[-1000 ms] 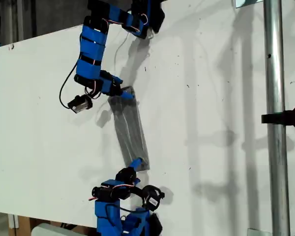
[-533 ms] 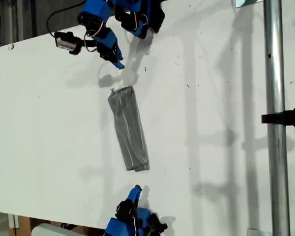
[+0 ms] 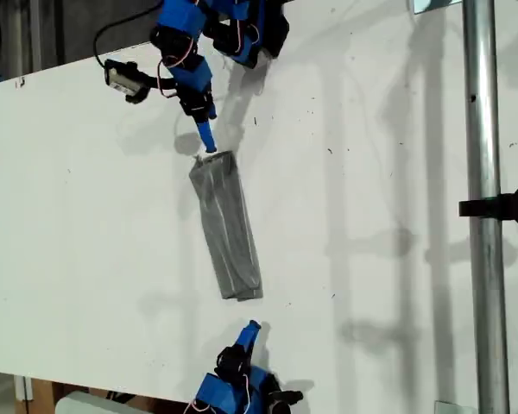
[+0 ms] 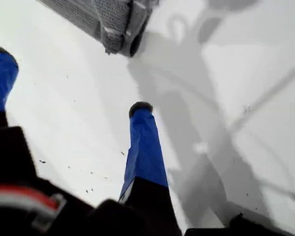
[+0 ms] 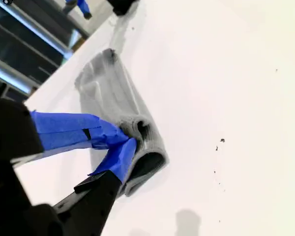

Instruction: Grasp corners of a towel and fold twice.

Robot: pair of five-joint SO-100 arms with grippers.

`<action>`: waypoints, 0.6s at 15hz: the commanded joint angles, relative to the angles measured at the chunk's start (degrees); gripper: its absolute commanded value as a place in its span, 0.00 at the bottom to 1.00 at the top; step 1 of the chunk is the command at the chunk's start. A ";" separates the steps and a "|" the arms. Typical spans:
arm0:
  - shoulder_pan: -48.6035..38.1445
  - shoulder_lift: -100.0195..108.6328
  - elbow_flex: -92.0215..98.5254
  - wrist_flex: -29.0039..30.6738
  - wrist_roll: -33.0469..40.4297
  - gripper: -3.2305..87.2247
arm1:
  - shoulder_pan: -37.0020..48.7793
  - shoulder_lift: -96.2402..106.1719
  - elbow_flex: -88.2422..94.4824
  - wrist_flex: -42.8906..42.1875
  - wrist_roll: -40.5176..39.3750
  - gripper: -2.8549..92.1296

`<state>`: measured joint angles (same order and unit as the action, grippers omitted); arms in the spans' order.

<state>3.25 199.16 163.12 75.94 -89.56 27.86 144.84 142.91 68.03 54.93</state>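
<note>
The towel (image 3: 226, 226), folded into a narrow strip, lies mid-desk (image 3: 371, 172). My second tool (image 3: 207, 142), clear of it half a second ago, is back at one end and seems clamped on a fold. My first tool (image 3: 250, 330) has backed off the other end, jaws apart.

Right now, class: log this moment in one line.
towel: folded strip | my first hand: open, short of one end | my second hand: shut, tips at other end
</note>
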 commanded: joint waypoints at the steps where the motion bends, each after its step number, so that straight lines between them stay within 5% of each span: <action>1: 0.88 0.35 -0.53 -0.53 -1.41 0.01 | 3.16 -19.42 -5.63 -9.58 -6.59 0.55; 4: 2.37 0.35 -0.09 1.32 -3.43 0.01 | 7.56 -30.41 -7.12 -16.26 -14.33 0.55; 9: 2.37 0.35 0.09 1.58 -3.52 0.01 | 5.19 -36.56 -11.95 -24.70 -12.04 0.53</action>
<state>5.01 199.16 163.65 77.26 -92.29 34.19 109.69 135.62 45.00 42.10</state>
